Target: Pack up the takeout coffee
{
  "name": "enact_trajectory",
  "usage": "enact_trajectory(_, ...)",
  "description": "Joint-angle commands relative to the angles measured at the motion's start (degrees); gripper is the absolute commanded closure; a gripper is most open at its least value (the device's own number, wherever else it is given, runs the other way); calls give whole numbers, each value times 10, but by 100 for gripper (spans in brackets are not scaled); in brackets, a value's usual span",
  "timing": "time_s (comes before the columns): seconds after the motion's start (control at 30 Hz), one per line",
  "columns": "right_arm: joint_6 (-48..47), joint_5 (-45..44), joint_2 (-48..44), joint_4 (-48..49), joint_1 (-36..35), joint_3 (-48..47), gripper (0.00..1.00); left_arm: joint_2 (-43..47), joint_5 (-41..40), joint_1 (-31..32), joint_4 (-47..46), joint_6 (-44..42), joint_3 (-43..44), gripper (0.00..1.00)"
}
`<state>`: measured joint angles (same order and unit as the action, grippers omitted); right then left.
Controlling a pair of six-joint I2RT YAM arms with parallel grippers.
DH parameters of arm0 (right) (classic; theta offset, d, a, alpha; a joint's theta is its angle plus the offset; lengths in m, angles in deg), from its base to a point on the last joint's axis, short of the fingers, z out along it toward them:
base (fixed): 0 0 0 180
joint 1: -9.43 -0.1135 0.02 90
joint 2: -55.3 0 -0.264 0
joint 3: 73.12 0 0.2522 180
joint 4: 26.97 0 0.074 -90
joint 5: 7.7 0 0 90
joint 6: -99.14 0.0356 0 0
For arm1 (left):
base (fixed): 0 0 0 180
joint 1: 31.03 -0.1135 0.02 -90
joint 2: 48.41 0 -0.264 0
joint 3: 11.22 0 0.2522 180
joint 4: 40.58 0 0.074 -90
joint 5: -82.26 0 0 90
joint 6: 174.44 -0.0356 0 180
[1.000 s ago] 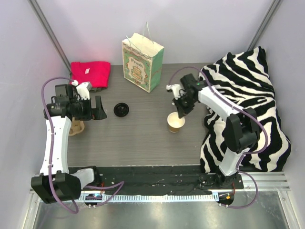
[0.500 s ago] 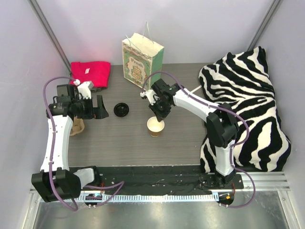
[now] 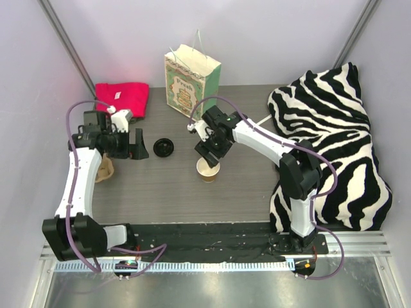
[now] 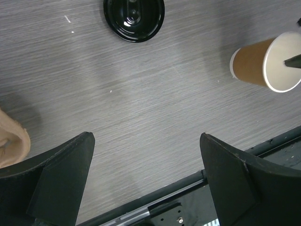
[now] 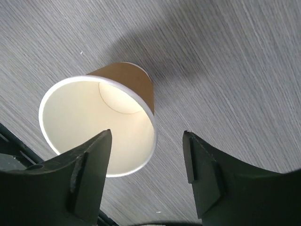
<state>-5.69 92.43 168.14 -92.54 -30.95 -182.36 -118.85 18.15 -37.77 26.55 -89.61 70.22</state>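
Your right arm and the cup [image 3: 207, 170] have shifted left to mid-frame in the top view. Your right gripper [image 5: 146, 139] is spread wide astride the rim, clamping nothing. The lid [image 3: 164, 147] lies further left, and your left gripper [image 4: 146, 136] gapes empty.

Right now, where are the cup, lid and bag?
cup [image 5: 128, 81], right wrist view, tan outer wall.
lid [image 4: 134, 12], left wrist view, its centre.
bag [image 3: 189, 86], top external view, printed front.
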Motion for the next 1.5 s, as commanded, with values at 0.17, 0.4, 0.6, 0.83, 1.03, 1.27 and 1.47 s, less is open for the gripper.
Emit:
enact_trajectory(0.17,-8,67,-126,-23,72,-43,19,-120,-116,136,-55,-92,64,8)
enact_trajectory(0.4,2,132,-212,-23,172,-37,6,-224,-160,209,-103,-204,84,28)
enact_trajectory(0.6,-2,108,-258,-10,207,1,2,-298,-162,220,-135,-261,93,38)
enact_trajectory(0.83,4,107,-280,-9,213,21,2,-367,-205,238,-193,-295,70,53)
enact_trajectory(1.03,-14,84,-284,-22,213,-10,2,-370,-218,246,-209,-316,46,67)
enact_trajectory(1.27,-80,26,-276,-38,214,-54,0,-328,-187,254,-171,-324,37,89)
enact_trajectory(1.47,-129,41,-306,-31,214,-78,0,-249,-43,254,-43,-267,109,100)
